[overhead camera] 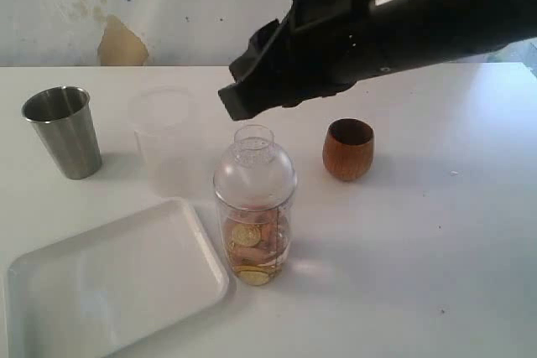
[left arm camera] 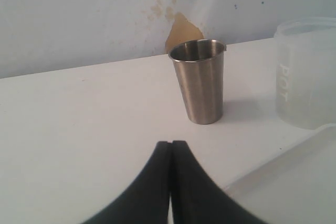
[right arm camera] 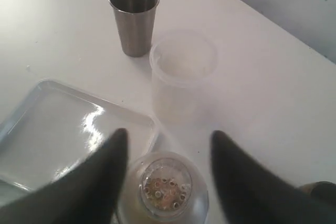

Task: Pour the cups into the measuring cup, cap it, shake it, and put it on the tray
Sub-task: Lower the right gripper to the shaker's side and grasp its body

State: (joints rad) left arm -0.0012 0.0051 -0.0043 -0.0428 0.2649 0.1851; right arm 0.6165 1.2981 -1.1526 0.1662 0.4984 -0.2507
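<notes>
The measuring cup (overhead camera: 254,215) stands upright on the table just right of the tray (overhead camera: 109,282), capped with a clear domed strainer lid (right arm camera: 167,186) and holding golden round pieces. My right gripper (right arm camera: 169,134) hovers over it, open, with a finger on either side of the lid and not touching it. The steel tumbler (overhead camera: 63,132) stands at the far left and the wooden cup (overhead camera: 348,149) to the right of the measuring cup. In the left wrist view my left gripper (left arm camera: 171,143) is shut on nothing, well above the table, facing the tumbler (left arm camera: 199,81).
A frosted lettered cup (overhead camera: 165,138) stands between the tumbler and the measuring cup, behind the tray. My right arm (overhead camera: 386,23) stretches across the upper right above the table. A wall with a chipped patch (overhead camera: 122,42) runs along the table's back edge.
</notes>
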